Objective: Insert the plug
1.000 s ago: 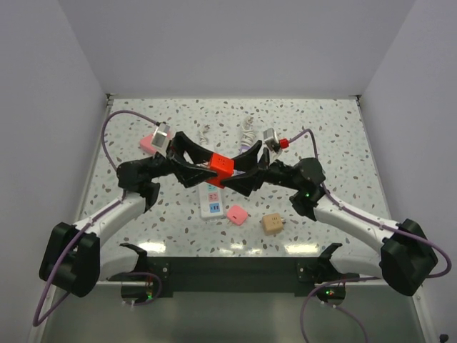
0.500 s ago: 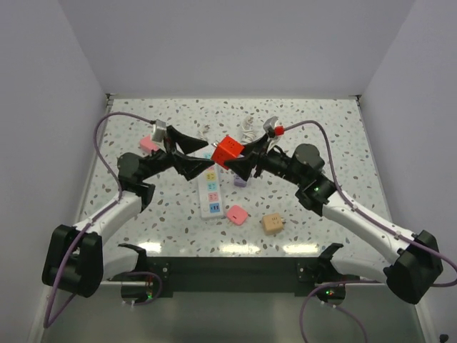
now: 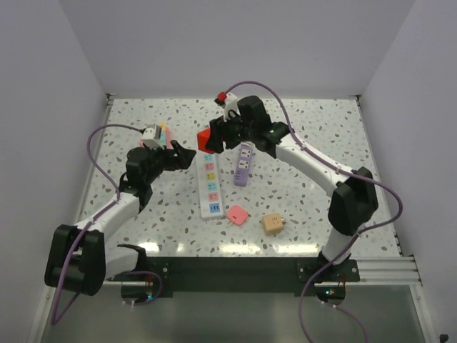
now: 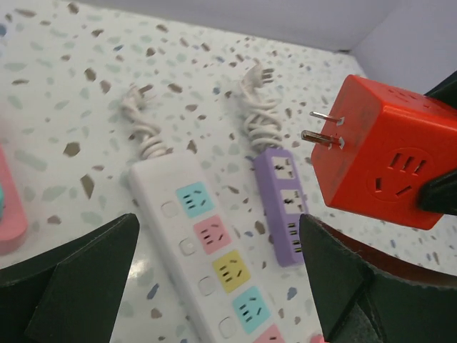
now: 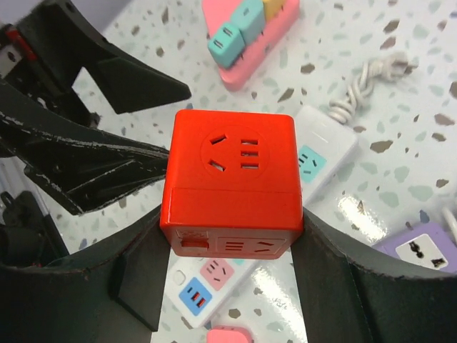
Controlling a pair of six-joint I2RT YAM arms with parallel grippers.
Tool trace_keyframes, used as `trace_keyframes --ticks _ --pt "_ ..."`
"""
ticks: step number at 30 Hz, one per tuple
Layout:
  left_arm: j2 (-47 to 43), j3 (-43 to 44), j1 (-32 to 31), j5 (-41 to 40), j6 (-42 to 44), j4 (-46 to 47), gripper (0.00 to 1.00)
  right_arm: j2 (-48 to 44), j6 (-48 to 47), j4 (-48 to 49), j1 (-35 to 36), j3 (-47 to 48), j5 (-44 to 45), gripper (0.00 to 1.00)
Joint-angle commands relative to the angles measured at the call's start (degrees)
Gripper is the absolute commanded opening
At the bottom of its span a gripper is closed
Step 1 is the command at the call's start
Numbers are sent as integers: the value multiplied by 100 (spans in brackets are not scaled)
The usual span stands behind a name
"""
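Currently the right gripper (image 5: 232,229) is clamped on the red cube plug (image 5: 232,171), its two fingers pressing the cube's opposite sides. The cube hangs in the air above the far end of the white power strip (image 3: 208,187) and does not touch it. In the left wrist view its two metal prongs (image 4: 321,128) stick out sideways and sit in no socket. The left gripper (image 3: 184,156) hovers just left of the white power strip's far end, with its jaws spread wide and nothing between them. A purple power strip (image 3: 243,163) lies just right of the white power strip. A small pink cube (image 3: 237,214) rests by the white strip's near end, and a tan cube (image 3: 271,224) sits further right of that.
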Motion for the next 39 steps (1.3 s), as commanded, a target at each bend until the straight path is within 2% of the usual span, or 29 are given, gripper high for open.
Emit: trace_keyframes --ticks 1,3,7,9,14,19,24,29,34,39 --pt "208 177 50 -848 313 -475 99 655 -280 -1361 -16 876 -283 0" --pt "260 160 42 -936 331 -502 98 1075 -342 -1644 -16 1331 -361 0" --pt "401 142 42 -796 375 -353 97 1919 -632 -3003 -16 2431 -362 0" --pt "585 186 42 -682 375 -344 98 2220 -694 -3384 -16 2957 -292 0" --pt "779 168 42 -383 384 -221 98 2563 -764 -4009 -16 3285 -72 0" --pt "806 160 42 -181 419 -238 98 3081 -957 -4834 -16 4022 -72 0" --pt "779 89 42 -102 436 -194 98 3608 -949 -5038 -16 4707 -46 0" --pt "1183 229 42 153 428 16 98 3961 -967 -5328 -42 5350 16 0" --pt "1868 484 33 232 393 184 95 3987 -967 -5284 -139 5359 -2 0" --pt "2185 573 -2 207 366 438 95 4014 -958 -5231 -218 5377 -81 0"
